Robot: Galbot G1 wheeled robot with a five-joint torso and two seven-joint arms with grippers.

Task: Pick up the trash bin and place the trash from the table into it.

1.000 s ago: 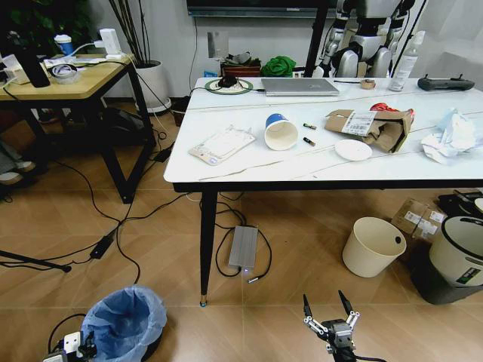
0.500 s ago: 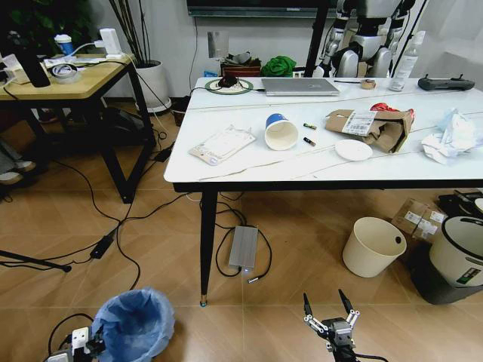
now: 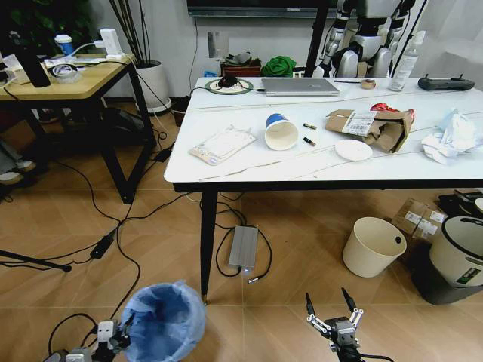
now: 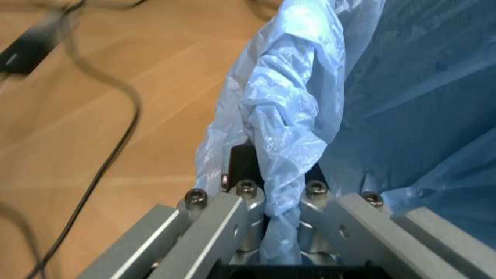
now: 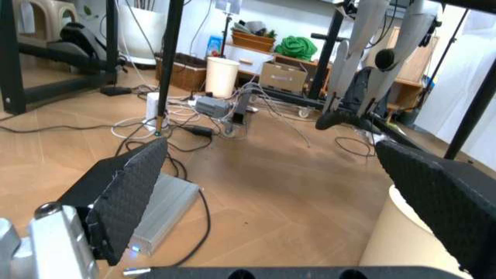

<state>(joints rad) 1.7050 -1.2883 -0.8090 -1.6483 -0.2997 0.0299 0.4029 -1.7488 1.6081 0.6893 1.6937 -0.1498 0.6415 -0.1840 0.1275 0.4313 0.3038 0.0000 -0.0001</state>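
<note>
Head view: the left gripper (image 3: pixel 113 341), low at the left of the floor, is clamped on the blue bag that overhangs the rim of the bin (image 3: pixel 164 320). The bin is held off the floor in front of the table (image 3: pixel 249 170), close to its near left leg. The left wrist view shows the fingers (image 4: pixel 225 218) closed with a fold of the bag pinched between them.

The right gripper (image 3: pixel 332 311) hangs low over the floor at the right, in front of the table, its jaws spread and holding nothing. In the right wrist view its two black pads (image 5: pixel 128 192) stand wide apart.

The trash lies on the table top. A pink-white packet (image 3: pixel 222 144) is nearest the left edge. A blue-white cup (image 3: pixel 280 131) lies on its side beside it. A white lid (image 3: pixel 353 149) rests near the front edge, just before a torn cardboard box (image 3: pixel 370 127). A red wrapper (image 3: pixel 386 108) shows behind the box. Crumpled tissues (image 3: pixel 451 136) lie at the right end.

Under the right end of the table stands a cream bucket (image 3: pixel 373 246)
</note>
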